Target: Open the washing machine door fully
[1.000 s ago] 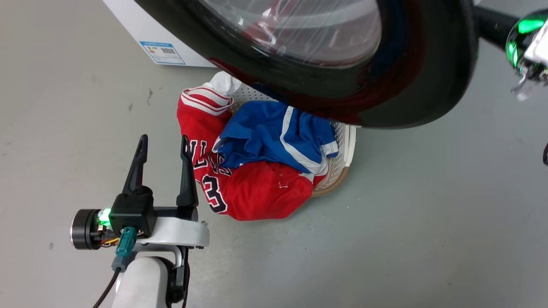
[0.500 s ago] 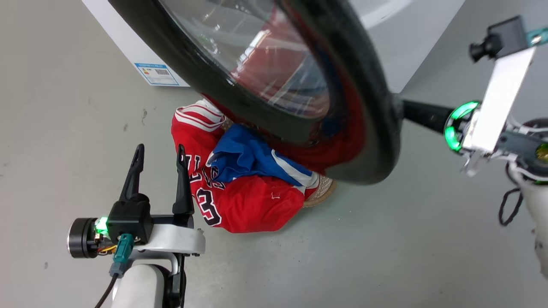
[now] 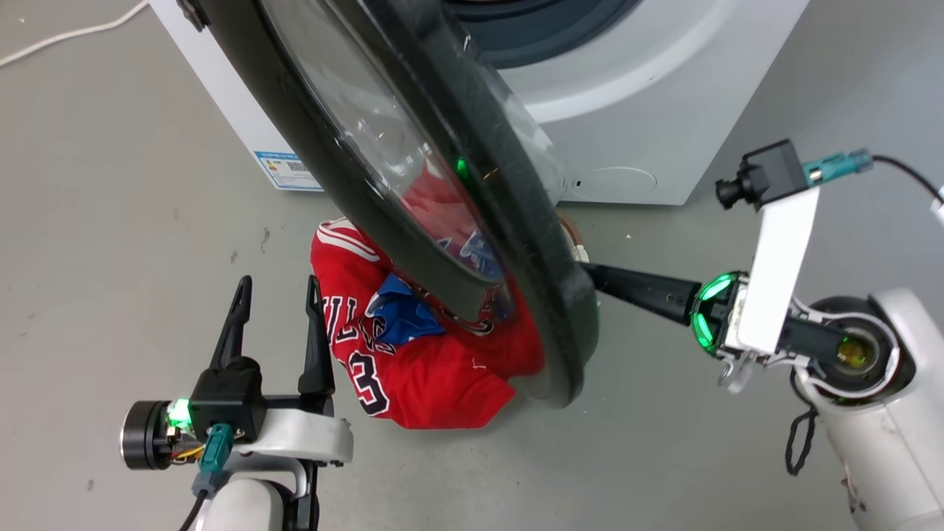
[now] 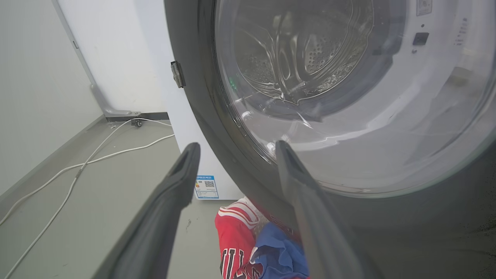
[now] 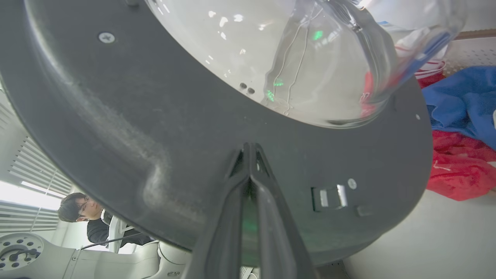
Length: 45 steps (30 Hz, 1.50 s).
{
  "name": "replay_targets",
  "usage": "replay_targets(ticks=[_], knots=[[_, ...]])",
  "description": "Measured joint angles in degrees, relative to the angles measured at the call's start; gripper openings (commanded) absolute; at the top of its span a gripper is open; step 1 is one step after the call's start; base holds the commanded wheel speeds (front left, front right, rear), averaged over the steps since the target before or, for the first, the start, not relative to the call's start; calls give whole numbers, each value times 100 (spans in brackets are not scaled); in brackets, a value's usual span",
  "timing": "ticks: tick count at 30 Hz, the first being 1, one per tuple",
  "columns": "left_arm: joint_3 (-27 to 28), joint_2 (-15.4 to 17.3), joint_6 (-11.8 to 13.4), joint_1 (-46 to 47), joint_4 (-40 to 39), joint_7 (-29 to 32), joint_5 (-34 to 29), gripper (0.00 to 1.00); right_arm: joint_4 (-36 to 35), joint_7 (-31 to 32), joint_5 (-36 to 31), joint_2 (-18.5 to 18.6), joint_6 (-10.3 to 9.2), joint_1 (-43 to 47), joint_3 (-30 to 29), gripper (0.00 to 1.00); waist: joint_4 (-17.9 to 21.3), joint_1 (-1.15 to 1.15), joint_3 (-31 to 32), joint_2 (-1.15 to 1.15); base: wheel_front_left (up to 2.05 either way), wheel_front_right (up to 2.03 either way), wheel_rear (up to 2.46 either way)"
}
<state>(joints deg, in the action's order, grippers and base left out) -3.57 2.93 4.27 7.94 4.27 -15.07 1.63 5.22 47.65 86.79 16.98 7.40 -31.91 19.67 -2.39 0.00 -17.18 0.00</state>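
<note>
The washing machine door [image 3: 527, 280] stands swung out from the white washing machine [image 3: 664, 110], seen nearly edge-on, its glass bowl [image 3: 383, 147] bulging toward the machine. My right gripper [image 3: 592, 271] is shut with nothing in it. In the right wrist view its tips [image 5: 248, 149] press the door's black inner face [image 5: 116, 116] below the glass, left of the latch [image 5: 329, 195]. Low on the left, my left gripper [image 3: 276, 284] is open and holds nothing. In its wrist view, the left gripper [image 4: 234, 149] points at the door's outer face [image 4: 201, 97], near the hinge [image 4: 177, 73].
A red jersey [image 3: 435, 369] and a blue garment [image 3: 402, 313] lie heaped in a white basket under the door's lower rim. A white cable [image 4: 97, 155] runs over the floor left of the machine. A person [image 5: 87, 217] shows past the door's edge.
The head camera has shifted. The door has swung further out and now shows more edge-on. My right arm has come fully into view, against its inner face. The left gripper has held still.
</note>
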Motion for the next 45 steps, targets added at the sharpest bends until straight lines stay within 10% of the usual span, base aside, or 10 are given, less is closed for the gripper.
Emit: replay_targets(ticks=[26, 45], knots=[[16, 0, 11, -508, 70, 0, -1, 100, 268, -323, 167, -832, 0, 1229, 552, 0, -20, 0, 776, 0, 0, 0, 0], [42, -1, 18, -989, 96, 0, 8, 100, -409, -2773, 378, -1146, 0, 2364, -1328, 0, 192, 0, 1523, 0, 0, 0, 0]])
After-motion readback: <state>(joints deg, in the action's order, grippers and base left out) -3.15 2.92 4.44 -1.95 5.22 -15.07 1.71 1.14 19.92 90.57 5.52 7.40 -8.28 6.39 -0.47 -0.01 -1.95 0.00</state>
